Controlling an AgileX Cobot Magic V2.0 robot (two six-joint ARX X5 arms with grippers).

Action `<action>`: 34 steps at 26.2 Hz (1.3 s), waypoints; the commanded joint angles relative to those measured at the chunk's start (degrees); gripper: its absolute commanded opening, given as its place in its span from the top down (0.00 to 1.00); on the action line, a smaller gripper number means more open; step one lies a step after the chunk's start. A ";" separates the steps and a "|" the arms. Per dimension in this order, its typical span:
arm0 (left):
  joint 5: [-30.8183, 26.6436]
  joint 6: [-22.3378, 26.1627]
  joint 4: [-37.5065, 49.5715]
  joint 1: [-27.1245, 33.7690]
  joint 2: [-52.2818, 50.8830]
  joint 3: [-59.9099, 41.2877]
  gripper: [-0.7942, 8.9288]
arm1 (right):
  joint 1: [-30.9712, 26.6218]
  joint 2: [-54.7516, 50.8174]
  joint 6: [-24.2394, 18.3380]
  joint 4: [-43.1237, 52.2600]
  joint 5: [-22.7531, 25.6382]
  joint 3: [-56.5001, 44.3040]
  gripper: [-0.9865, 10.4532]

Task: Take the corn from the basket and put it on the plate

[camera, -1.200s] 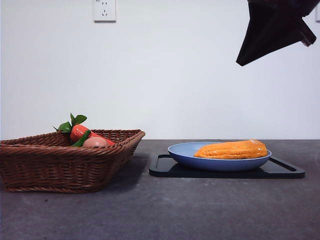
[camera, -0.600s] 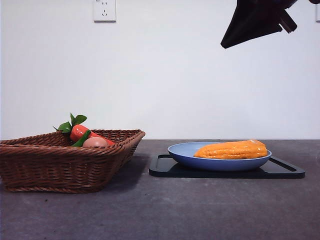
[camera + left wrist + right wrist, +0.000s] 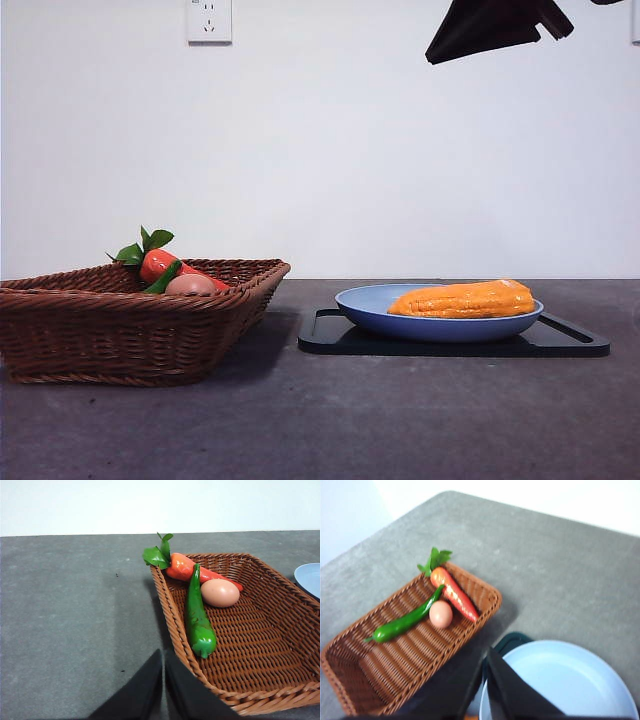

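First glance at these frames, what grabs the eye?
The glossy orange corn lying in the light-blue plate, which sits on a black tray. Next, the wicker basket off to the side, holding a carrot, a green pepper and an egg. The right gripper hangs high above the plate, jaws shut and empty.

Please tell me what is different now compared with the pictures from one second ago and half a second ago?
Both grippers moved: the left came down, and the right rose toward the top edge of the front view and shifted toward the basket side, jaws shut and empty. The corn stayed on the plate; the carrot and egg stayed in the basket.
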 commanded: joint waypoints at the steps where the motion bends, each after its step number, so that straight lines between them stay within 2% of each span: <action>1: 0.09 -0.24 0.35 0.11 0.02 -1.62 0.91 | 0.24 0.68 -0.46 2.01 -0.09 0.48 0.91; 8: 0.09 -0.24 0.37 0.11 0.02 -1.62 0.91 | 0.24 0.68 -0.46 4.74 -0.11 0.48 0.91; 11: 0.09 -0.24 0.35 0.11 0.02 -1.62 0.91 | 0.20 0.68 -2.03 5.03 0.37 0.48 0.91; 12: 0.09 -0.24 0.37 0.11 0.02 -1.62 0.91 | -0.04 0.50 -2.19 4.94 1.16 0.48 0.91; 16: 0.09 -0.24 0.44 0.11 0.02 -1.62 0.91 | -2.51 -3.69 -3.65 3.32 9.81 0.46 0.91; 18: 0.09 -0.24 0.35 0.11 0.02 -1.62 0.91 | -3.04 -6.67 -5.40 1.68 11.96 0.39 0.91; 20: 0.09 -0.24 0.46 0.11 0.02 -1.62 0.91 | -4.00 -9.84 -6.69 0.13 11.87 -0.02 0.91; 26: 0.09 -0.24 0.44 0.11 0.02 -1.62 0.91 | -12.76 -21.99 -5.70 2.86 11.78 -7.30 0.91; 34: 0.09 -0.24 0.44 0.11 0.02 -1.62 0.91 | -23.19 -42.49 -3.67 10.10 12.44 -27.63 0.91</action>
